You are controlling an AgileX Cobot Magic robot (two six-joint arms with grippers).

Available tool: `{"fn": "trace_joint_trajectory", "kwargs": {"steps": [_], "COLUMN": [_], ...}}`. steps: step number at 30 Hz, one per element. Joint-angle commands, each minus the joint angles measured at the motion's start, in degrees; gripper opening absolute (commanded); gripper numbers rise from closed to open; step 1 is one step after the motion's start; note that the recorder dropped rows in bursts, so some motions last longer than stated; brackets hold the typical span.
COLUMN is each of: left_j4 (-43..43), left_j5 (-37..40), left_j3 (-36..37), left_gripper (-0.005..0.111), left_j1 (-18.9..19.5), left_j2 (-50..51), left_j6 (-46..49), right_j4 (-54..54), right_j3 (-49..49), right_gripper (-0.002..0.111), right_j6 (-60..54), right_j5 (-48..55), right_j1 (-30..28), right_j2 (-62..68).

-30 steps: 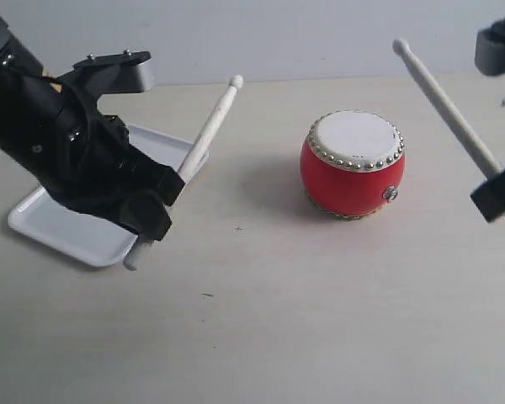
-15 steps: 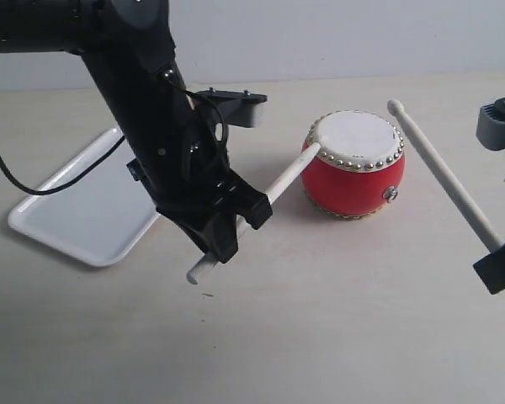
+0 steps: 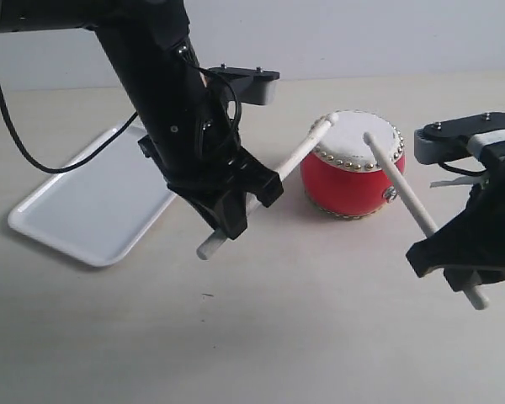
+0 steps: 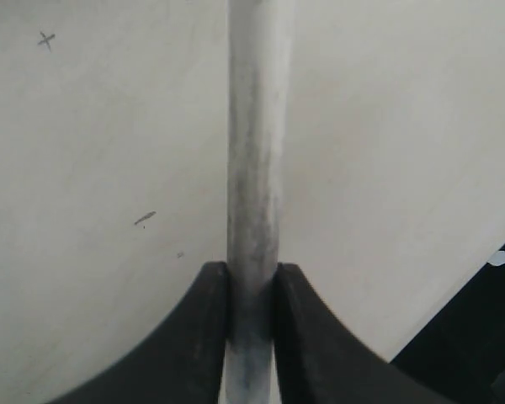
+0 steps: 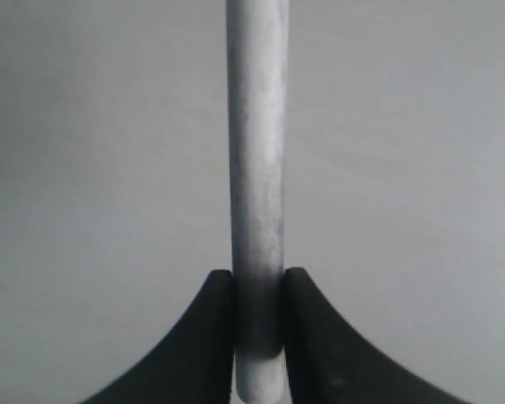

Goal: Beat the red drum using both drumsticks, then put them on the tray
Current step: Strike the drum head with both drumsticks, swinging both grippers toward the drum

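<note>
In the exterior view, the left gripper [image 3: 236, 200] was seen pinching the left drumstick [image 3: 299, 156] near its butt end, with a short stub left poking out behind the jaws. Ahead of this gripper, along the stick, the red drum [image 3: 353, 181] was stood on the table [image 3: 252, 345]. The stick's rounded tip was laid against the studded edge of the white head. The tray [image 3: 84, 210] was found behind the left gripper, on the side away from the drum, flat on the table and apart from both sticks.

The right gripper [image 3: 459, 263] was seen clamped on the right drumstick [image 3: 400, 185], again close to the butt. The drum was placed ahead of this gripper too, and the stick's tip appeared to be set on the drum's white head, near the middle. The two grippers were kept well apart, with the drum between them.

In the left wrist view, the left gripper [image 4: 252, 290] was shown with both dark fingers pressed against the left drumstick [image 4: 254, 126], which was run straight out from the jaws over the pale table [image 4: 84, 126].

In the right wrist view, the right gripper [image 5: 259, 299] was shown nipped onto the right drumstick [image 5: 257, 126] in the same way. Only a blurred grey surface could be made out beyond it.
</note>
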Motion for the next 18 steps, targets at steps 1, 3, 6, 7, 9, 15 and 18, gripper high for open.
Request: {"fn": "trace_joint_trajectory", "kwargs": {"steps": [1,3,6,7,9,15,18], "left_j4": [1.2,0.5,-0.3,0.1,0.6,1.2,-0.5], "left_j5": [0.2,0.8,1.6,1.6,1.6,-0.8,-0.6], "left_j3": [-0.5,-0.9,-3.1,-3.9,-6.0,-7.2,-7.2], "left_gripper": [0.0,0.0,0.0,0.0,0.0,0.0,0.0], "left_j1": [-0.2,-0.2,-0.6,-0.8,-1.4,-2.0,-2.0], "left_j2": [-0.3,-0.3,-1.3,-1.5,-1.6,8.8,13.3], "left_j6": [-0.4,-0.4,-0.4,-0.4,-0.4,-2.0,-2.0], "right_j4": [0.1,0.1,0.1,0.1,0.1,-2.5,-1.0], "right_j3": [-4.4,-4.8,-2.2,-1.1,0.7,-4.9,-5.5], "right_gripper": [0.0,0.0,0.0,0.0,0.0,0.0,0.0], "right_j6": [0.7,0.7,0.7,0.7,0.7,2.7,2.0], "right_j5": [-0.7,-1.1,-4.8,-6.2,-7.0,5.0,5.8], "right_j1": [-0.2,-0.2,-0.2,-0.2,-0.2,-0.2,-0.2], "right_j2": [-1.5,-1.9,0.2,1.7,5.3,1.4,-5.4]}}
